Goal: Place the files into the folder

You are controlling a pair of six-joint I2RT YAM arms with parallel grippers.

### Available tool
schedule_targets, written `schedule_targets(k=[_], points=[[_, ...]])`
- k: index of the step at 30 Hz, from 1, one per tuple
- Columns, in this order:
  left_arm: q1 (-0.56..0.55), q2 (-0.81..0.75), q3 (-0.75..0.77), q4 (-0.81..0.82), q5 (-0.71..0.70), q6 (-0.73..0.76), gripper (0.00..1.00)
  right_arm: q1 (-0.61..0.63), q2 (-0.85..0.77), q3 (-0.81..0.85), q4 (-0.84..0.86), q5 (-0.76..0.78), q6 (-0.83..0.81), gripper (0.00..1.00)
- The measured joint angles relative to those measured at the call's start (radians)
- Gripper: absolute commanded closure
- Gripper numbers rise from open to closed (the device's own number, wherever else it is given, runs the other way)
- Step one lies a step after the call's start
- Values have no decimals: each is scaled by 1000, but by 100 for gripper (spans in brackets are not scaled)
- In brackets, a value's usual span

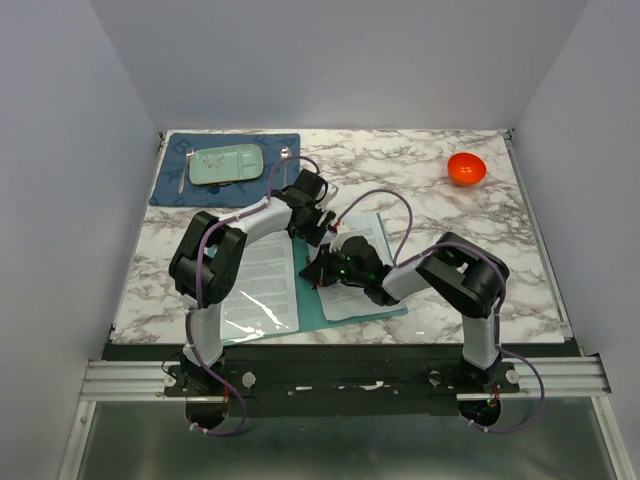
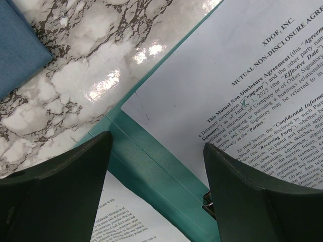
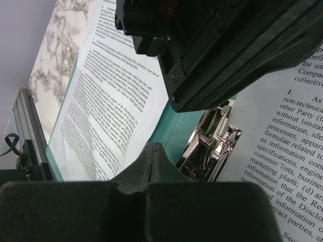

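Top external view: open teal folder (image 1: 308,318) on the table (image 1: 420,190), printed files (image 1: 355,300) lying on it. Left claw (image 2: 157,141) hangs released over the spine (image 2: 146,166); right claw (image 3: 151,151), clenched empty, sits by the metal clip (image 3: 212,146). Next, I'd judge: clip the sheets down.

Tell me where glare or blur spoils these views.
Top external: white glare streaks on the clear sleeve. Left wrist: bright glare on the marble table; the left gripper is dark and soft. Right wrist: the metal clip glints; the right gripper is blurred.
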Motion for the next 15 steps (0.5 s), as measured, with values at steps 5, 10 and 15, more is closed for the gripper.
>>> schedule_targets(k=[5, 10, 15], points=[[0, 0, 0, 0, 0, 0, 15, 0, 6, -12, 14, 3, 16, 99], [0, 0, 0, 0, 1, 0, 15, 1, 6, -33, 35, 10, 36, 99], [0, 0, 0, 0, 1, 0, 16, 2, 6, -39, 35, 18, 51, 99]])
